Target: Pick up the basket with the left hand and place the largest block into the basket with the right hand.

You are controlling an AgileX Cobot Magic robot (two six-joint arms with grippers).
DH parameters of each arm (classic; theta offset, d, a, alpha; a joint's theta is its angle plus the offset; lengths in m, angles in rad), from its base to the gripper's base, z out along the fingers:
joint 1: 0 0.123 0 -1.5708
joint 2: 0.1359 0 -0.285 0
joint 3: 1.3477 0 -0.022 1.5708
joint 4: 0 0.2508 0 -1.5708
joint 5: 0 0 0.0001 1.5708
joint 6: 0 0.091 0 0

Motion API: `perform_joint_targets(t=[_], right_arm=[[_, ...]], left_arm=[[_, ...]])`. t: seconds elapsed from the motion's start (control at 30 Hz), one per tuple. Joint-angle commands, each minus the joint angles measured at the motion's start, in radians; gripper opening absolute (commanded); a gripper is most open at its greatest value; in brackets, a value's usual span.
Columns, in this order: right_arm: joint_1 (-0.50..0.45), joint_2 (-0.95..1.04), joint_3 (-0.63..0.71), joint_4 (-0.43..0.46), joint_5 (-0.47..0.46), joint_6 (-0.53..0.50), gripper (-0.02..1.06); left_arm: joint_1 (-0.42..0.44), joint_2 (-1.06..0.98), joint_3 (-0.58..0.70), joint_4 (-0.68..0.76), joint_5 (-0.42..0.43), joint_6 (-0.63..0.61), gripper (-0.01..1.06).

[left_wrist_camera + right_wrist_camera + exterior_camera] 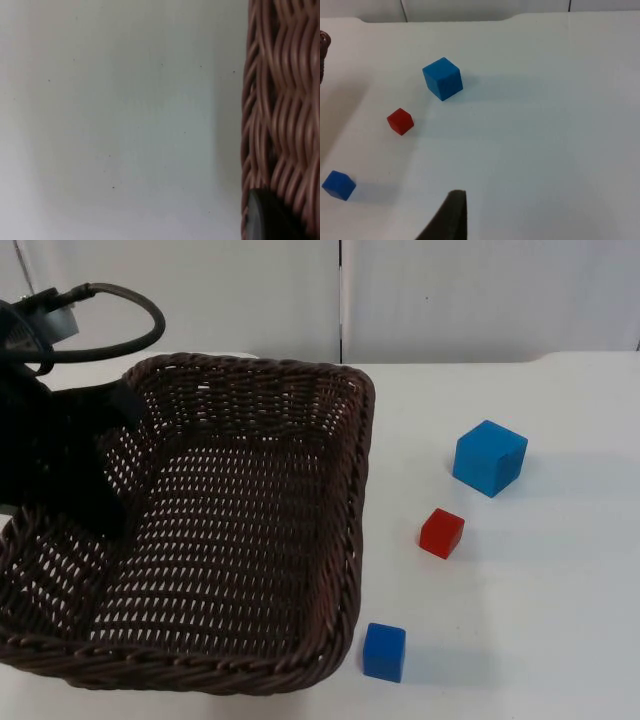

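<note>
Left end effector (110,405) at the basket (250,470) rim's far left side, apparently clamped on the weave; basket seemingly raised and tilted. Right end effector (451,220) well back from the blocks, opening impossible to tell. Largest light blue block (490,457) on the white surface (560,590), beyond the red block (441,533) and small blue block (384,652). Best approached from above, squared to its faces, clear of the red one.

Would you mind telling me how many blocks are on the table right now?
3, all right of the basket: the large light-blue block farthest back, the red block in the middle, the small blue block nearest the front.
</note>
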Motion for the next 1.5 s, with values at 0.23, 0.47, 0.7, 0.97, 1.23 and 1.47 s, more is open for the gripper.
perform_joint_targets(t=[0.23,0.47,0.7,0.97,1.23,1.47], right_arm=[[-0.001,0.137,-0.018,-0.002,-0.039,0.008,1.05],[-0.001,0.318,-0.080,-0.002,-0.182,-0.003,1.05],[-0.001,0.576,-0.191,-0.002,-0.249,-0.029,1.05],[-0.001,0.879,-0.345,-0.002,-0.270,-0.037,1.05],[-0.001,1.075,-0.435,0.000,-0.315,-0.037,1.05],[-0.001,1.180,-0.465,0.000,-0.353,-0.045,1.05]], left_arm=[[-0.001,-0.015,0.001,-0.035,0.017,-0.006,0.00],[-0.001,-0.015,0.001,-0.035,0.017,-0.006,0.00],[-0.001,-0.015,0.001,-0.035,0.016,-0.006,0.00],[-0.001,-0.015,0.001,-0.036,0.011,-0.006,0.00],[-0.001,-0.015,0.001,-0.036,0.011,-0.006,0.00],[-0.001,-0.015,0.001,-0.036,0.011,-0.006,0.00]])
